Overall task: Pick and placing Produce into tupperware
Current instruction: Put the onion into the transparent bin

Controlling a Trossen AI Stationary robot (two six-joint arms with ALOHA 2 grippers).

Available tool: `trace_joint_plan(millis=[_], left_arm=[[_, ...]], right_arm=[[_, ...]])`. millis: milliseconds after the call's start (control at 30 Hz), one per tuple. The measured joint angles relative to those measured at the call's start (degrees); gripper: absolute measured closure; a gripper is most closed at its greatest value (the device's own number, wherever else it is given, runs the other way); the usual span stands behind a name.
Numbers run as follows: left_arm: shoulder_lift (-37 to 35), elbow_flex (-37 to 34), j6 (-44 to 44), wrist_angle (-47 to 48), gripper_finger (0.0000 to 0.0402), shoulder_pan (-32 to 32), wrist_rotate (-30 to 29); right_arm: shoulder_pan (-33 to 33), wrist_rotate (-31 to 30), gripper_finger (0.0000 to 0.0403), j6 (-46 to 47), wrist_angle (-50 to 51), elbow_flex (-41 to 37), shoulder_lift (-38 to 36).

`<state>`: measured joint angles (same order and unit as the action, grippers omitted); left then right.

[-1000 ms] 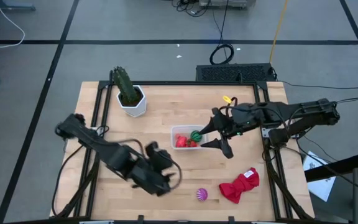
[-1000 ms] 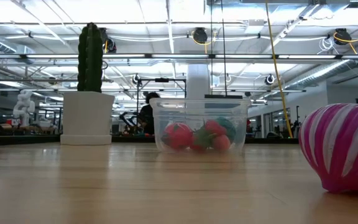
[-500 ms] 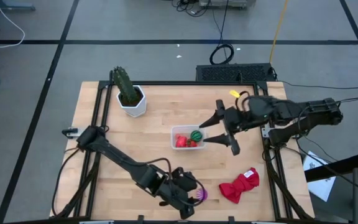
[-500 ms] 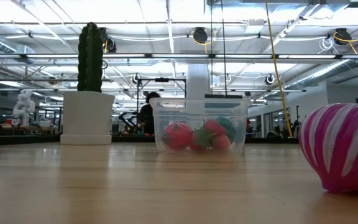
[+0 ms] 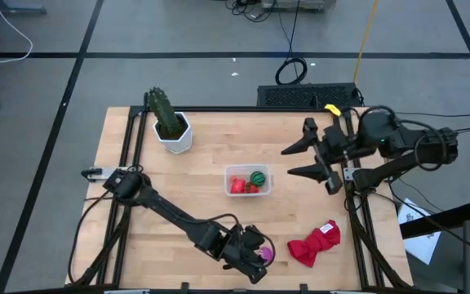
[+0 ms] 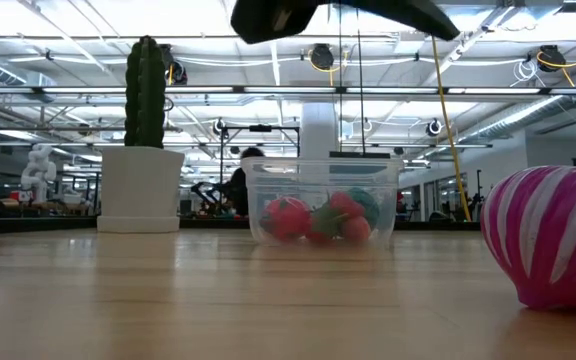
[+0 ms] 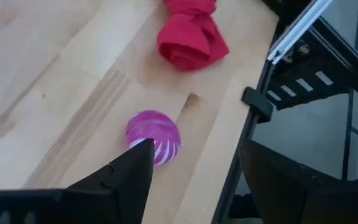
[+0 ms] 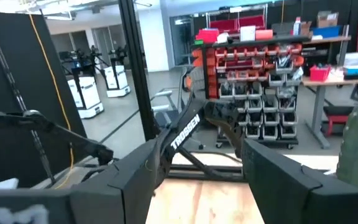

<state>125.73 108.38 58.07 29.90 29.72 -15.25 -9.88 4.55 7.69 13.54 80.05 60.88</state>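
The purple striped piece rests on the bare wood near the table's front edge, and shows large in the low view. My left gripper hangs open just above it, slanting down. One fingertip stands in front of the piece's edge and the other lies off to its side. It also shows in the high view. The tupperware stands mid-table, holding a green striped ball and red pieces. My right gripper is open and raised, right of the tub.
A cactus in a white pot stands at the back left. A red cloth lies right of the purple piece. The table's dark frame rail runs close beyond the piece. A dark arm part crosses the top of the low view.
My left gripper has swung down and toward the table's near right, rolling as it went, and now hangs over the purple striped piece. My right gripper has drawn back from above the tub toward the table's right edge, rising and tipping up to level. No produce has moved.
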Motion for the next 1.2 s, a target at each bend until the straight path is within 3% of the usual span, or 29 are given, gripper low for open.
trace_joint_plan(millis=[267,433,567,633,867,1200], left_arm=[[-0.62,0.0,-0.58,-1.82,0.0162,-0.87,0.9],[-0.74,0.0,-2.68,-1.71,0.016,-1.94,6.37],[-0.74,0.0,-3.54,-1.57,0.013,-2.72,9.38],[-0.74,0.0,-8.44,-1.49,0.0105,-3.02,12.3],[-0.74,0.0,-11.3,-2.83,0.0047,-3.09,9.03],[-0.74,0.0,-12.9,-2.54,0.0014,-3.13,7.35]], right_arm=[[-2.26,0.16,0.0179,0.61,9.05,0.0,-2.89],[-3.82,0.18,0.0179,0.61,11.2,0.0,-3.38],[-4.14,0.18,0.0179,0.61,11.24,0.0,-3.34],[-4.13,0.18,0.0179,0.61,11.24,0.0,-3.36],[-4.1,0.17,0.0179,0.61,11.24,0.0,-3.34],[-4.1,0.16,0.0179,0.61,11.65,0.0,-3.34]])
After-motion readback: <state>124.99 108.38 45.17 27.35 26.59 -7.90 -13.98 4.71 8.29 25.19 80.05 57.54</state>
